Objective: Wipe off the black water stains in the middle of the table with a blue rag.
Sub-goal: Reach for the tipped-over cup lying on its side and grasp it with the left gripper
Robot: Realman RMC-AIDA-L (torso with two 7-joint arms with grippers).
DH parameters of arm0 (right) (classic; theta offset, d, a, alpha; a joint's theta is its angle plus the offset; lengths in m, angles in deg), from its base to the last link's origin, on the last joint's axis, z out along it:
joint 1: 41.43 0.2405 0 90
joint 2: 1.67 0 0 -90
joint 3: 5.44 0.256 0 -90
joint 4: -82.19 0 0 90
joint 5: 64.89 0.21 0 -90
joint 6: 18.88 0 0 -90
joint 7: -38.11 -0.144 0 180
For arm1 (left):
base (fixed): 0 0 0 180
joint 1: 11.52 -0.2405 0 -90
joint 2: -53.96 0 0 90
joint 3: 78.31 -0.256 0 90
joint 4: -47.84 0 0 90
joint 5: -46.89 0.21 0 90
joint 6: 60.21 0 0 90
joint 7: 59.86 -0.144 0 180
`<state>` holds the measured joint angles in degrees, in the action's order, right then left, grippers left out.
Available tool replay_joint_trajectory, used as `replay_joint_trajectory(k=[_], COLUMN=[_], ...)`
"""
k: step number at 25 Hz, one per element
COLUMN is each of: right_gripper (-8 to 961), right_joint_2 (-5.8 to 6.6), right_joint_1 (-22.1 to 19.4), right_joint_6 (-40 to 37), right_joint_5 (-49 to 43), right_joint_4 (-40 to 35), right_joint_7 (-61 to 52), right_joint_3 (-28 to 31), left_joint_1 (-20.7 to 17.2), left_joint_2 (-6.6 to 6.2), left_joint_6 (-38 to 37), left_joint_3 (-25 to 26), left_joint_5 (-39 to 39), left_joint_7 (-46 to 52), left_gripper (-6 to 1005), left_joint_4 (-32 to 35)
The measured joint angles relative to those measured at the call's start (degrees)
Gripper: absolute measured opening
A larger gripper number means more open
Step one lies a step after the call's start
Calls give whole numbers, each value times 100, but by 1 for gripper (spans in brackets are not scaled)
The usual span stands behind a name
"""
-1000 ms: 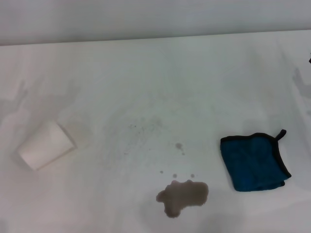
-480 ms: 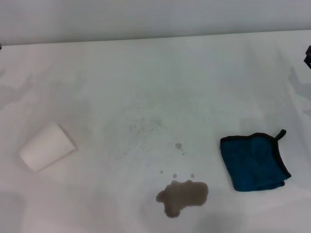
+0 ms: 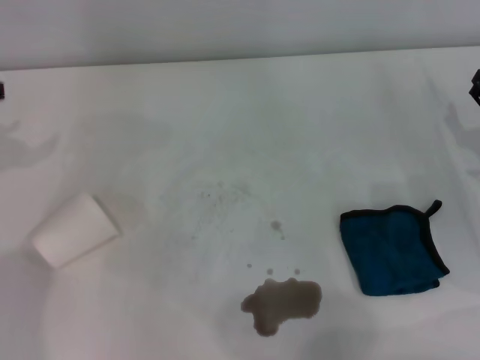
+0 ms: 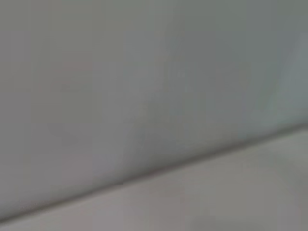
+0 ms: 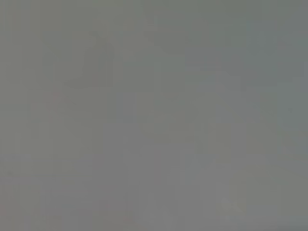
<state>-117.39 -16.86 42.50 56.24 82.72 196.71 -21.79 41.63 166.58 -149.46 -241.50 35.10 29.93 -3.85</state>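
Note:
The black water stains form a brownish puddle near the front middle of the white table, with small droplets and faint specks just behind it. To the puddle's right the blue rag lies folded flat, untouched, its black loop pointing to the far right. Only a dark sliver of my left gripper shows at the far left edge. My right gripper is a similar dark sliver at the far right edge. Both are far from the rag. The wrist views show only blank grey surface and, in the left one, the edge where the wall meets the table.
A white paper cup lies on its side at the left of the table. The table's far edge meets a pale wall. Grey arm shadows fall at the far left and far right.
A dark sliver of my left gripper has come into view at the left edge, and the shadow there has shifted. The rag, cup and stains have not moved.

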Motion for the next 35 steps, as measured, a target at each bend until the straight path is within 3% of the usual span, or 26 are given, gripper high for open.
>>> replay_joint_trajectory(k=[5, 8, 13, 19, 22, 23, 24, 31, 35], right_gripper=[873, 874, 873, 872, 873, 873, 873, 874, 873], right_joint_2=[11, 19, 18, 9, 5, 3, -1, -13, -12], right_joint_1=[14, 13, 7, -30, -52, -54, -54, -78, -77], right_joint_6=[3, 7, 11, 46, 63, 65, 68, 73, 73], right_joint_5=[-2, -2, -19, -9, 2, 2, 3, 6, 7], right_joint_4=[-39, -41, -35, -4, -1, 0, 4, 77, 87], right_joint_7=[-2, -4, -6, -6, -11, -12, -12, -19, -22], right_joint_3=[0, 0, 0, -1, 0, 2, 4, 9, 9], left_joint_1=[442, 694, 967, 1130, 1276, 1335, 1335, 1389, 1369], left_joint_2=[-198, -237, -219, -55, 77, 179, 179, 490, 553], left_joint_6=[-369, -522, -677, -695, -656, -631, -631, -563, -485], left_joint_3=[-7, -9, -11, -11, -11, -11, -11, -11, -10], left_joint_5=[1491, 2257, 2813, 3133, 3476, 3619, 3619, 3768, 3880], left_joint_7=[129, 102, -87, -416, -461, -460, -460, -437, -411], left_gripper=[876, 876, 876, 876, 876, 876, 876, 876, 876], left_joint_4=[-27, -44, -39, 63, 216, 262, 262, 277, 292])
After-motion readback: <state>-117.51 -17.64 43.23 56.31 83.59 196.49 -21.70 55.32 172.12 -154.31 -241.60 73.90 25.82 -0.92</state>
